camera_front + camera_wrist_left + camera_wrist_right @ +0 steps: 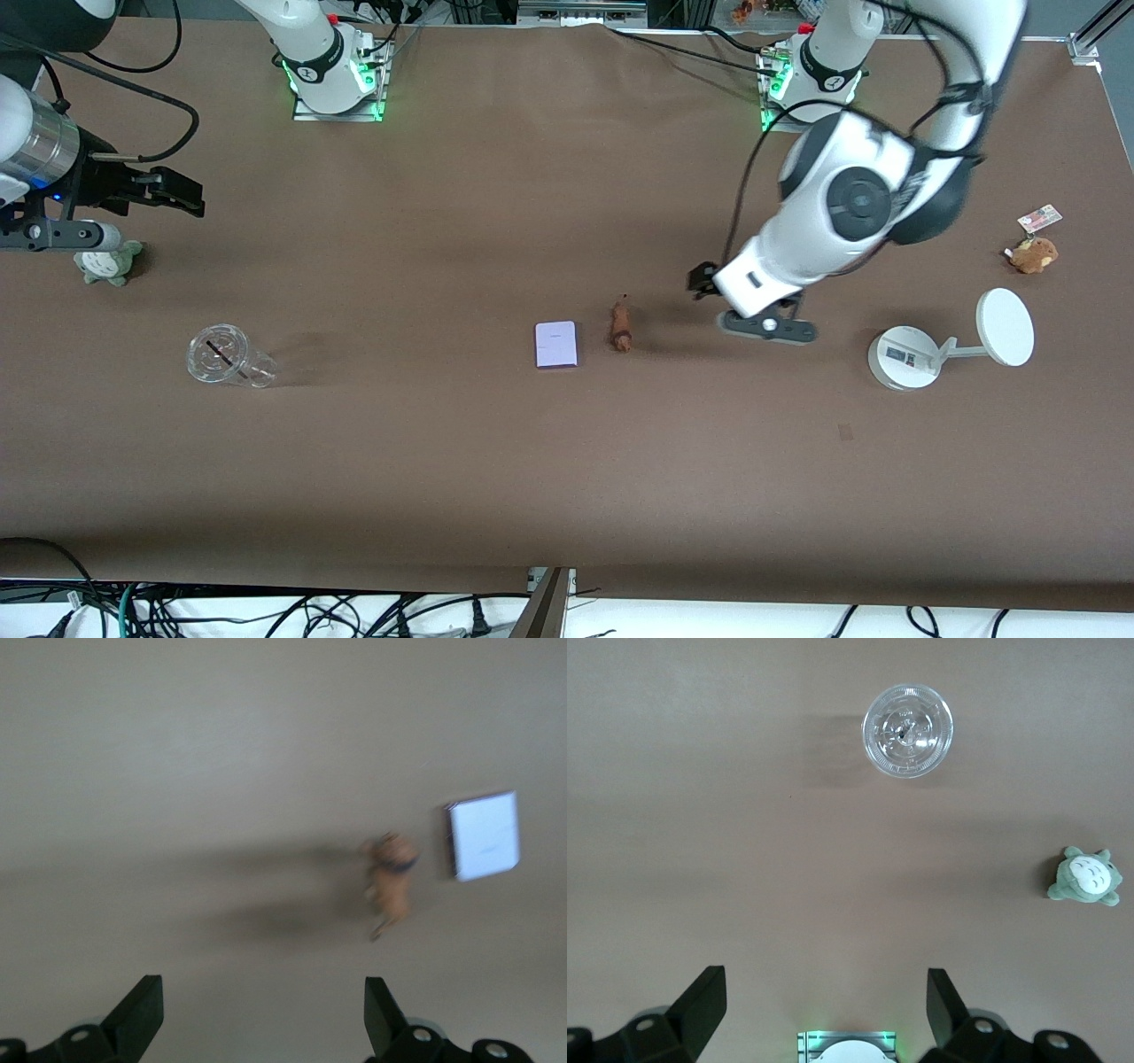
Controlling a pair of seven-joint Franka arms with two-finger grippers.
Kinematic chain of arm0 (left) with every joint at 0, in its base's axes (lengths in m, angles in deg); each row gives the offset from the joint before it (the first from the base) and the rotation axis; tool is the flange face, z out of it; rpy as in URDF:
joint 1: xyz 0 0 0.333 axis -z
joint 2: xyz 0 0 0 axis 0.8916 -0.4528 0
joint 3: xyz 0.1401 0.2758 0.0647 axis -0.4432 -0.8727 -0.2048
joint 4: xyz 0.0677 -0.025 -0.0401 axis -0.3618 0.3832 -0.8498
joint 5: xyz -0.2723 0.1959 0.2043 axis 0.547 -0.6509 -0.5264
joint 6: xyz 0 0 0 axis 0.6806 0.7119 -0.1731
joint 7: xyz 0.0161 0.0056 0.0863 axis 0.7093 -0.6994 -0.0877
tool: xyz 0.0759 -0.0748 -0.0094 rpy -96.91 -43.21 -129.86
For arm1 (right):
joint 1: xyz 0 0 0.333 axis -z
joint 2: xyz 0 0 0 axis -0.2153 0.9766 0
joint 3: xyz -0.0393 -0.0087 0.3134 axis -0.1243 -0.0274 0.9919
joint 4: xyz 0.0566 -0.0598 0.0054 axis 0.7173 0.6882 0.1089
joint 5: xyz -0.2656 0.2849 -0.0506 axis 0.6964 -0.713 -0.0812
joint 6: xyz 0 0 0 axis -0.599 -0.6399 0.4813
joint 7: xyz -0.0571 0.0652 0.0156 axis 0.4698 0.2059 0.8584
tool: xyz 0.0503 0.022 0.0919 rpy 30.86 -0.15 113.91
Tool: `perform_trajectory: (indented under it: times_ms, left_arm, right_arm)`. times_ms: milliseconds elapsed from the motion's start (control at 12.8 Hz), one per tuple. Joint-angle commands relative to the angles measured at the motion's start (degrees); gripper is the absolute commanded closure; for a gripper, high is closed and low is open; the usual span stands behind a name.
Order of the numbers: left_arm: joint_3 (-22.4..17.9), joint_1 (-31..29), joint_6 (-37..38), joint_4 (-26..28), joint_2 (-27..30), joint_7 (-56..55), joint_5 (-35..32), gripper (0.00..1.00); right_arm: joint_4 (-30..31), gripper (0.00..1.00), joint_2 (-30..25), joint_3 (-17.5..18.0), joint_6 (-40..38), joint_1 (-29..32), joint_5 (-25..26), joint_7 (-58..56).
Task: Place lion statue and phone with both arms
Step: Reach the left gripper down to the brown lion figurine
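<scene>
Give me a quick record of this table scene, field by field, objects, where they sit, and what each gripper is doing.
lion statue: on the table, beside the phone, toward the left arm's end
phone: flat on the table, apart from the statue
left gripper: open, empty, over bare table near the statue
right gripper: open, empty, waiting above the grey-green plush
clear cup: nearer the front camera than that plush
white stand: toward the left arm's end

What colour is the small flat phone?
Pale lavender-white rectangular phone; clearest in the front view.
</scene>
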Motion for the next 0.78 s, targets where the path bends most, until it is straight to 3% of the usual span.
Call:
perform_trajectory:
  times_ms: [0, 313, 548, 705]
  left_arm:
    - [-0.3, 4.6, -9.1, -0.5, -5.3, -4.3, 0.4, 0.0]
    - [-0.4, 9.0, -21.5, 4.5, -8.8, -17.1, -10.1, 0.0]
    - [-0.5, 10.7, -25.6, 4.3, -13.0, -30.3, -27.3, 0.0]
    - [-0.5, 10.4, -29.5, 4.0, -15.4, -33.9, -32.7, 0.0]
  right_arm:
    - [-1.4, 0.0, 0.5, 0.3, -1.0, -0.3, 0.8, 0.6]
    - [-1.4, 0.0, 0.5, 0.2, -1.0, -0.3, 0.7, 0.6]
    - [-1.4, 0.0, 0.5, 0.2, -1.0, -0.3, 0.6, 0.2]
    - [-1.4, 0.0, 0.5, 0.2, -1.0, -0.1, 0.5, -0.2]
